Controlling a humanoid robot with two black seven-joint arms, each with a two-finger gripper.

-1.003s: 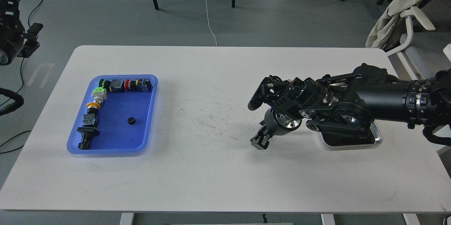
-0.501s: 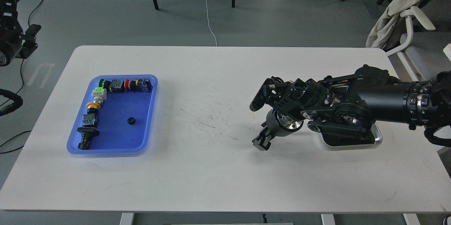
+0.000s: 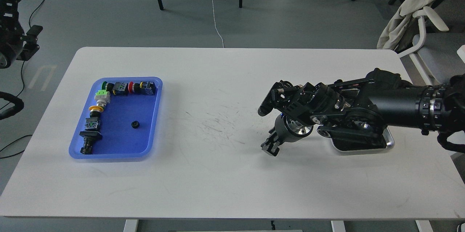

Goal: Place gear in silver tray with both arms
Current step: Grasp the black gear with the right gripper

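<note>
Head view, one silver tray (image 3: 388, 144), one blue tray (image 3: 149, 145), right pincer (image 3: 266, 127) spread, left pincer off the table.

- I can read no text, brand, number or sign anywhere in my view.
- The small parts (image 3: 109, 92) in the blue tray (image 3: 145, 145) may carry markings, but they are too small to tell.

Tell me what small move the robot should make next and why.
Probably bring the left arm, parked off the table's left edge, in toward the small black gear lying loose in the blue tray. The silver tray sits under the right arm, whose right gripper is open and holds nothing.
</note>
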